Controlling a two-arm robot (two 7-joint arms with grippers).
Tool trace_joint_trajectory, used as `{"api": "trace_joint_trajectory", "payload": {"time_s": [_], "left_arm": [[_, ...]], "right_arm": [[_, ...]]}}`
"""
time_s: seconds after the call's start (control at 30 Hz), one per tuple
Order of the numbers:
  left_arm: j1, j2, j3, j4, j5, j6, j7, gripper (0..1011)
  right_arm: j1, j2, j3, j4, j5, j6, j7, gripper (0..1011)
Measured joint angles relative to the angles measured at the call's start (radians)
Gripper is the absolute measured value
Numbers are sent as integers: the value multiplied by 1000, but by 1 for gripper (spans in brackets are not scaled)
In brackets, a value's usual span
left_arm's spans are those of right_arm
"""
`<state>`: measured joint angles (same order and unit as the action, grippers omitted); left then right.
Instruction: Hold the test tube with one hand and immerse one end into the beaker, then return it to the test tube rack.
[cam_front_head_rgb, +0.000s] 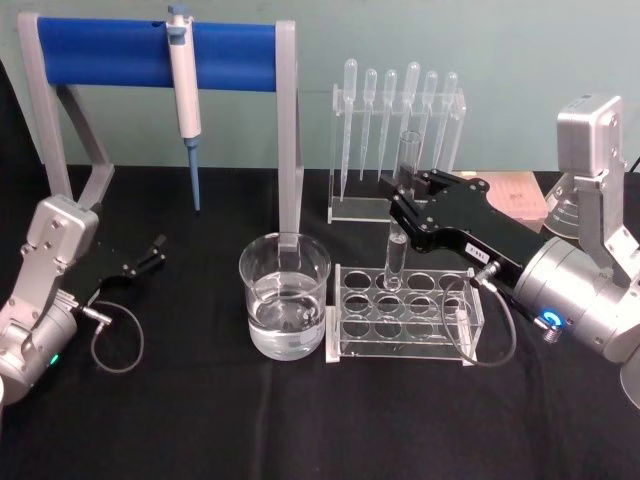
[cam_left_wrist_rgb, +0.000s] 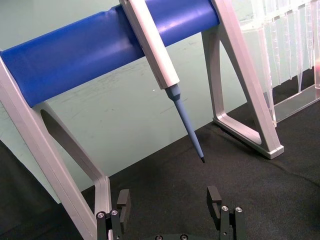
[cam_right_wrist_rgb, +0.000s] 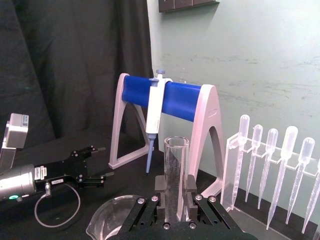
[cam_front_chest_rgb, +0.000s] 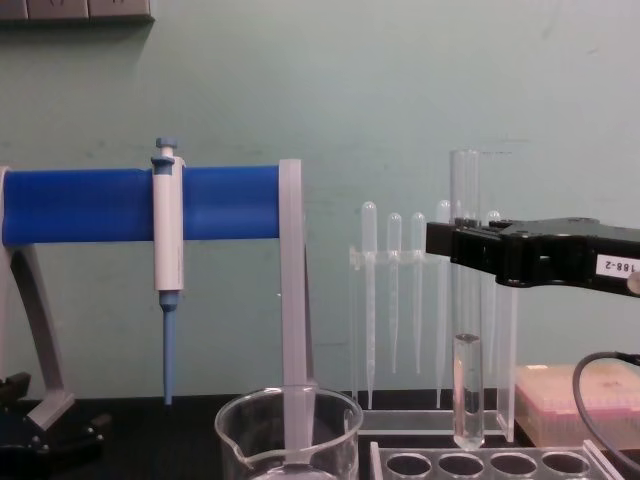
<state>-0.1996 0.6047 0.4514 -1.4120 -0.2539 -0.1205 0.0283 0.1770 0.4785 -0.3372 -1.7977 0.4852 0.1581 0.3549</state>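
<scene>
Beaker (cam_front_head_rgb: 285, 292) sits just left of the rack (cam_front_head_rgb: 400, 312); left pincer (cam_front_head_rgb: 157, 250) idles, spread open, far left. My right pincer (cam_front_head_rgb: 404, 198) clamps the test tube (cam_front_chest_rgb: 466, 300) upright, tip just above the rack's rear holes. Next, I judge: across over the beaker, then down.

Black cloth (cam_front_head_rgb: 300, 420) underneath, pale green wall (cam_front_chest_rgb: 400, 90) behind. Bright blue bar (cam_front_head_rgb: 110, 55) on light grey legs (cam_front_head_rgb: 288, 120), and the pipettor (cam_front_head_rgb: 184, 90) is white with a blue tip and cap. The test tube (cam_front_chest_rgb: 466, 330), beaker (cam_front_head_rgb: 285, 295), rack (cam_front_head_rgb: 405, 310) and pipettes (cam_front_head_rgb: 395, 120) are all clear. The right gripper (cam_front_head_rgb: 405, 195) is black with 1 white label (cam_front_chest_rgb: 617, 266) in black print, on a silver wrist (cam_front_head_rgb: 575, 290). The left gripper (cam_front_head_rgb: 158, 248) is black too.
</scene>
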Motion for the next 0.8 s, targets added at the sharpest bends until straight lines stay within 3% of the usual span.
{"api": "trace_joint_trajectory", "payload": {"time_s": [0.8], "left_arm": [[0, 0, 0, 0, 0, 0, 0, 1000]], "right_arm": [[2, 2, -1, -1, 0, 1, 4, 227]]}}
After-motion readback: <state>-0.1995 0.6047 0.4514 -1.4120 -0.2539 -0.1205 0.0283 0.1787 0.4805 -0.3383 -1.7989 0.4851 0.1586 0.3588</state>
